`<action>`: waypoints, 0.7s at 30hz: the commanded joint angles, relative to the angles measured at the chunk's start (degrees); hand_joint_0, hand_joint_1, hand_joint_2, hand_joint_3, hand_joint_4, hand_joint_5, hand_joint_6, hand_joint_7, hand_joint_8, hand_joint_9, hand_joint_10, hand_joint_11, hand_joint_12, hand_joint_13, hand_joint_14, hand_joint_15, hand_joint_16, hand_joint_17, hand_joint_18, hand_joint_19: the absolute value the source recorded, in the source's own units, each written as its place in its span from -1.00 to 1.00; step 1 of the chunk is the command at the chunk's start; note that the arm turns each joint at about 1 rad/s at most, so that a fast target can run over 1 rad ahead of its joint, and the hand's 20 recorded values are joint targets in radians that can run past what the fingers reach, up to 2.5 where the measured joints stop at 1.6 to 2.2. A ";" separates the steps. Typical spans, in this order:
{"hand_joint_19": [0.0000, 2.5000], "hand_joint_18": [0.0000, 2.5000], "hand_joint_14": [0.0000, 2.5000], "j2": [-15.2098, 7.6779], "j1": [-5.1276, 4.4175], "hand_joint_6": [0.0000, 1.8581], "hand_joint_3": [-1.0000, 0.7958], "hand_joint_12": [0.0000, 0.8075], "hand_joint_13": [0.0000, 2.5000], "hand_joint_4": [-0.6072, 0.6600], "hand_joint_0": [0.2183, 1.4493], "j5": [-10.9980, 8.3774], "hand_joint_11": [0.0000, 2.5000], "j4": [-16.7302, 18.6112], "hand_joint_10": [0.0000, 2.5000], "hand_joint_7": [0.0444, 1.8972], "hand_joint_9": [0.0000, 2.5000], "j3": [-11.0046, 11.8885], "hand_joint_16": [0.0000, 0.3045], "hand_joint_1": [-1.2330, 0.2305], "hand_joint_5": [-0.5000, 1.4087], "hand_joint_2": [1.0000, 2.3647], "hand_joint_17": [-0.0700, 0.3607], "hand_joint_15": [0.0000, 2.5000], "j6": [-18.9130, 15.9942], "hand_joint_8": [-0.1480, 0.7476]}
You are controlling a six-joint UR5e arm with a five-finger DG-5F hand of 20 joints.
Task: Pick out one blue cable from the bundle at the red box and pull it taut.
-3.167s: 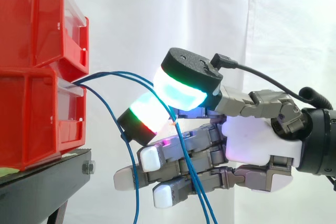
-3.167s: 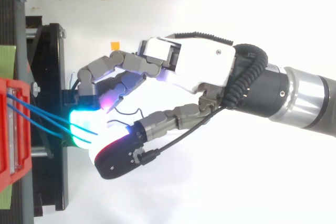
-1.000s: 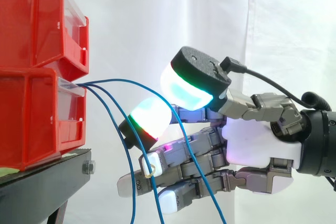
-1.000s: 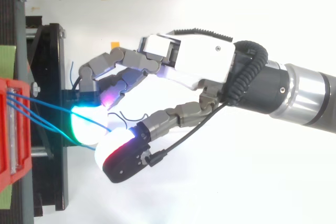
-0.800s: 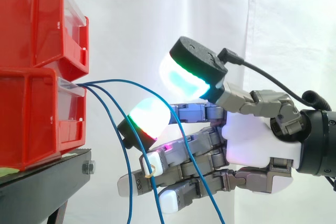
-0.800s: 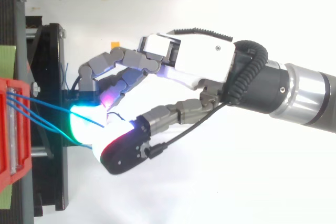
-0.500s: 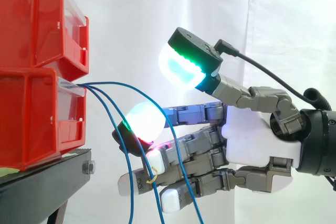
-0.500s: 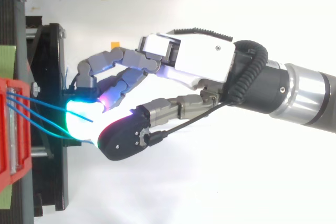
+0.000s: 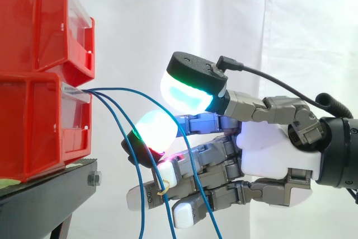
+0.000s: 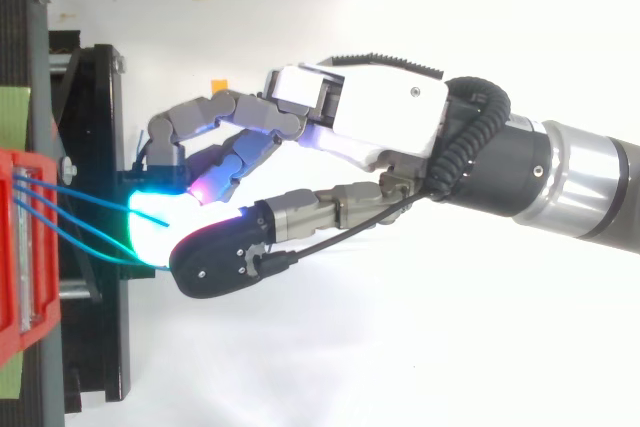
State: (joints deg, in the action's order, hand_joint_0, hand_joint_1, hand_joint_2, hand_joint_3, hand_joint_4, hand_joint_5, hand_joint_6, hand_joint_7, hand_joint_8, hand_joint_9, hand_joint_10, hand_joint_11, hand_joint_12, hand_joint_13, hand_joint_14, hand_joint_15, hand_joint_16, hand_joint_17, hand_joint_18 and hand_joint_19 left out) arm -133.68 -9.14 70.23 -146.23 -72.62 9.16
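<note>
Three blue cables (image 9: 120,90) come out of the lower red bin (image 9: 39,127) and droop toward the floor. My hand (image 9: 277,149) reaches in from the right at bin height. Its thumb pad (image 9: 187,90) has come down against a glowing finger pad (image 9: 156,130). The highest cable arcs over and runs between these two pads, then falls across the lower fingers. The other two cables hang slack in front of the fingers. From above, the thumb (image 10: 225,257) covers the pad where the cables (image 10: 90,209) end.
A second red bin (image 9: 39,26) is stacked on the lower one, both on a black stand (image 9: 50,194). A white curtain hangs behind. A small orange piece (image 10: 217,84) lies beyond the hand in the top view.
The thumb was lifted wide off the finger pad half a second ago; it has now swung down and toward the bin, meeting the pad over the top cable. The palm stayed put.
</note>
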 commanded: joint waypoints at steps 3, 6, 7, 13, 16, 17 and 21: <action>-0.52 -0.42 -0.99 0.00 0.00 -0.14 -0.19 -0.19 -0.42 0.14 -0.40 0.00 -0.55 0.07 -0.98 0.21 -0.23 -0.07 -0.68 -0.15 -0.64 -0.97 -0.16 -0.82 -0.02 0.01; -0.52 -0.42 -0.99 0.00 0.00 -0.13 -0.16 -0.19 -0.42 0.14 -0.41 0.00 -0.55 0.16 -0.98 0.21 -0.23 0.02 -0.68 -0.16 -0.65 -0.97 -0.16 -0.82 -0.02 0.01; -0.53 -0.42 -0.99 0.00 0.00 -0.11 -0.15 -0.18 -0.42 0.13 -0.40 0.00 -0.55 0.25 -0.98 0.20 -0.23 0.02 -0.68 -0.16 -0.65 -0.97 -0.17 -0.82 0.07 0.02; -0.53 -0.42 -0.99 0.00 0.00 -0.08 -0.08 -0.18 -0.42 0.14 -0.41 0.00 -0.53 0.16 -0.98 0.21 -0.23 0.02 -0.68 -0.18 -0.66 -0.96 -0.17 -0.81 0.15 0.02; -0.53 -0.42 -0.99 0.00 0.00 -0.08 -0.09 -0.18 -0.42 0.15 -0.40 0.00 -0.54 0.16 -0.98 0.20 -0.23 0.02 -0.68 -0.19 -0.66 -0.97 -0.17 -0.82 0.07 0.03; -0.53 -0.42 -0.99 0.00 0.00 -0.08 -0.11 -0.19 -0.42 0.16 -0.40 0.00 -0.54 0.16 -0.98 0.18 -0.24 0.02 -0.68 -0.20 -0.66 -0.97 -0.17 -0.82 0.07 0.01; -0.53 -0.42 -0.99 0.00 0.00 -0.08 -0.12 -0.19 -0.42 0.17 -0.40 0.00 -0.54 0.33 -0.98 0.18 -0.24 0.02 -0.68 -0.20 -0.66 -0.97 -0.17 -0.82 0.07 0.02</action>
State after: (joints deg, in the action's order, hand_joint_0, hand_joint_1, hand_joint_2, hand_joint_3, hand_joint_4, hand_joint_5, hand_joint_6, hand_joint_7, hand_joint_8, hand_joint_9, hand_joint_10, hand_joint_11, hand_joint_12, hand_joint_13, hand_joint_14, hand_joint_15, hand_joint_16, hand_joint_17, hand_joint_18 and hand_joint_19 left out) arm -133.68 -9.14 70.22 -145.99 -72.62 9.24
